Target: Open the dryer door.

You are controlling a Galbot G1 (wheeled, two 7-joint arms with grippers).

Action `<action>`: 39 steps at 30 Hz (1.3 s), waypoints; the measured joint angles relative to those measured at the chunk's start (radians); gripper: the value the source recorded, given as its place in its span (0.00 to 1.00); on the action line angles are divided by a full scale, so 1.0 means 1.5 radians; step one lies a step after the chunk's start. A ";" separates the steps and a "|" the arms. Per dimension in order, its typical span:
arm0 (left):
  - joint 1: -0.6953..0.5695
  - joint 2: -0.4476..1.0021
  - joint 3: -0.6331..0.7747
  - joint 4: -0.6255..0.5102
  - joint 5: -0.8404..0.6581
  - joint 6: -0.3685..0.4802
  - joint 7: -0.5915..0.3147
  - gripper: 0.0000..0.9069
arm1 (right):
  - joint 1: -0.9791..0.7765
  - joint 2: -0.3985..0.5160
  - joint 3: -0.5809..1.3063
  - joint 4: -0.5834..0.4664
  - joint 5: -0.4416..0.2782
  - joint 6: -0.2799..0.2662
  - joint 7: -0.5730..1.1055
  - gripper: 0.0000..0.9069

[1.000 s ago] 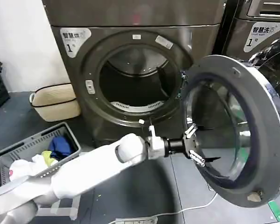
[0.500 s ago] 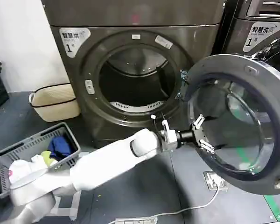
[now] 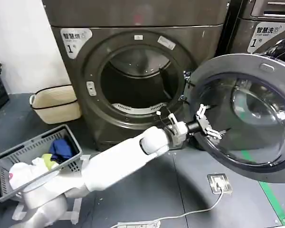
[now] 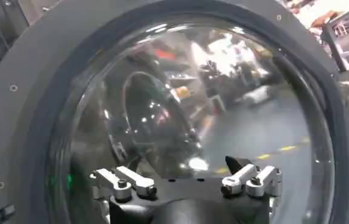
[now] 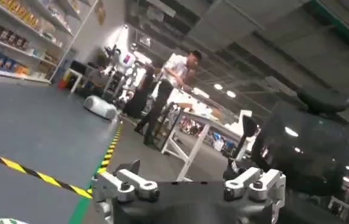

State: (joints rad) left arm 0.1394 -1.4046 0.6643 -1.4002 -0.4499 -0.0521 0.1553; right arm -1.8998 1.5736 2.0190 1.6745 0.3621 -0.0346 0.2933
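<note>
1. The left gripper (image 3: 206, 124) has its fingers spread apart, with nothing between them. It is pushed up against the inside of the dryer door (image 3: 247, 114), near the door's rim at about 9 o'clock.
2. From the left wrist camera, the fingers (image 4: 122, 182) sit right at the door's round glass window (image 4: 211, 109).
3. The white left arm (image 3: 118, 164) reaches up from 7 o'clock toward the door.
4. The dryer door is swung wide open, at 3 o'clock from the dryer's (image 3: 137, 61) round opening (image 3: 140, 80).
5. A laundry basket (image 3: 35, 159) with clothes sits on the floor at 8 o'clock. A tan basket (image 3: 54, 103) stands beside the dryer.
6. The right gripper (image 5: 189, 185) is open, up in the air.
</note>
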 joint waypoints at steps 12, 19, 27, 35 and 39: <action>0.000 0.002 -0.005 -0.006 -0.015 0.002 0.015 1.00 | 0.002 0.001 -0.004 0.011 0.000 -0.001 -0.005 1.00; 0.021 0.042 -0.016 -0.075 -0.011 0.028 0.043 1.00 | 0.008 0.001 -0.010 0.017 0.000 -0.009 -0.011 1.00; 0.075 0.132 -0.057 -0.198 -0.022 0.078 0.029 1.00 | 0.010 -0.012 -0.018 0.021 0.009 -0.015 -0.021 1.00; 0.164 0.258 -0.150 -0.363 -0.147 0.227 -0.030 1.00 | 0.027 -0.031 -0.036 0.037 0.054 -0.032 -0.033 1.00; 0.256 0.327 -0.247 -0.451 -0.169 0.275 -0.045 1.00 | 0.035 -0.042 -0.050 0.048 0.060 -0.041 -0.034 1.00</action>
State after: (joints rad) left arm 0.5236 -0.9136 0.2937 -2.0760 -0.7034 0.3602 0.0876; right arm -1.8472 1.5101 1.9446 1.7463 0.4525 -0.0967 0.2419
